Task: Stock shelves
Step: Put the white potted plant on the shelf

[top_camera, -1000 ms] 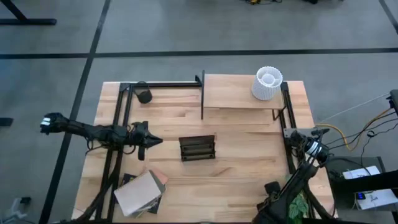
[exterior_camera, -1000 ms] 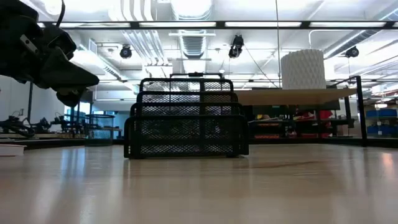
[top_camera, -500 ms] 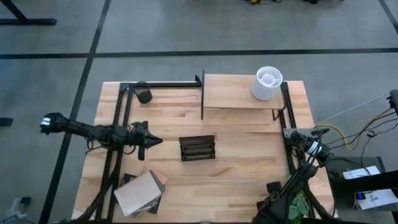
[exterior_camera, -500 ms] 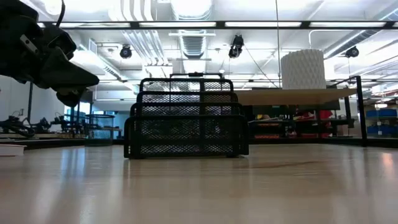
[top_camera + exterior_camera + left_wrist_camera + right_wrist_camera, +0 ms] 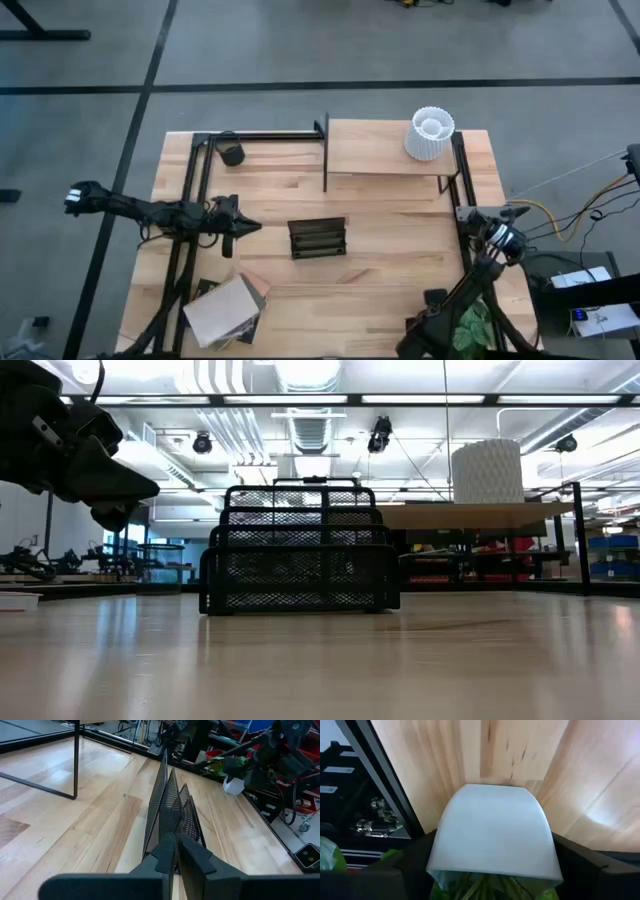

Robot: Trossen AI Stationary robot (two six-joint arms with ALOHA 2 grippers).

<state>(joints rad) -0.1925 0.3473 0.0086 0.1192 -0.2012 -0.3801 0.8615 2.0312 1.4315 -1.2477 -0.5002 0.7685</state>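
Stocking step in hand, as judged from this moment: the right gripper [image 5: 490, 870] at the table's near right corner clamps a white pot holding a green leafy plant [image 5: 492, 837], its dark fingers pressed against the pot's two sides. Shelf unit of thin black metal frame with a pale wooden board [image 5: 385, 150] stands at the far right of the light-wood tabletop [image 5: 390, 280], a white ribbed cylindrical vase [image 5: 430, 135] already on its board. Left gripper [image 5: 174, 851] hovers beside the black mesh rack [image 5: 317, 238] at centre, fingertips pressed together on nothing. Whether the pot is already clear of the table is uncertain. Next move probably calls for carrying the plant across to the board's bare part, well clear of the vase
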